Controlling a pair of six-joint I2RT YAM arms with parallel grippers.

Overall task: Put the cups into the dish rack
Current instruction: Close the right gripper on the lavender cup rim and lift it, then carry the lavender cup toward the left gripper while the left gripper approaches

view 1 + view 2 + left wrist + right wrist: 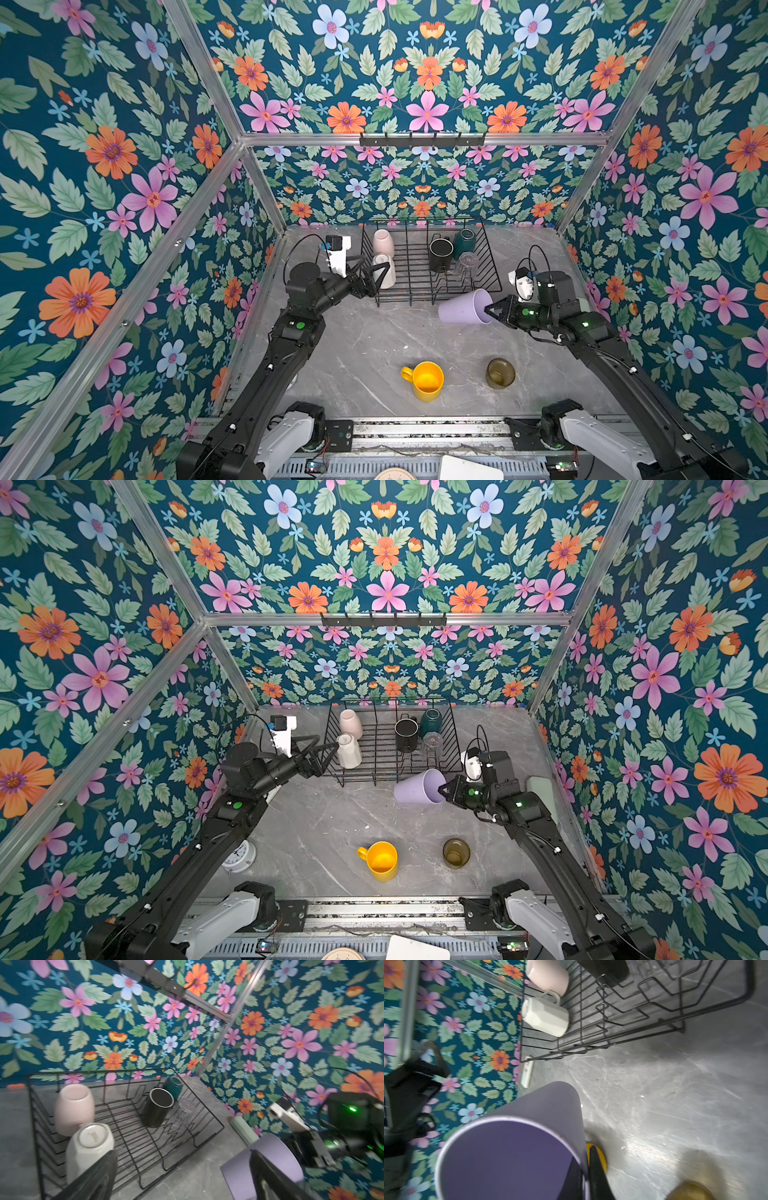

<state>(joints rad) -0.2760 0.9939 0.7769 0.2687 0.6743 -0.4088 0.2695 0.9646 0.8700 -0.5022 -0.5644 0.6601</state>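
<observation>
Right hand (490,311) half inside lavender tumbler (463,308)

Lavender tumbler (464,308), yellow mug (427,380).

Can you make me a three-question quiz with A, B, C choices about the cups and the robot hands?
1. Where is the yellow mug?
A. in the dish rack
B. on the table
C. in a gripper

2. How many cups are in the rack?
A. five
B. two
C. eight

3. What is the right gripper doing?
A. hanging open
B. gripping the lavender tumbler
C. holding the amber glass

Answers:
1 B, it stands on the table's near part.
2 A, pink, white, black, green, clear glass.
3 B, its jaws pinch the tumbler's rim.
</observation>
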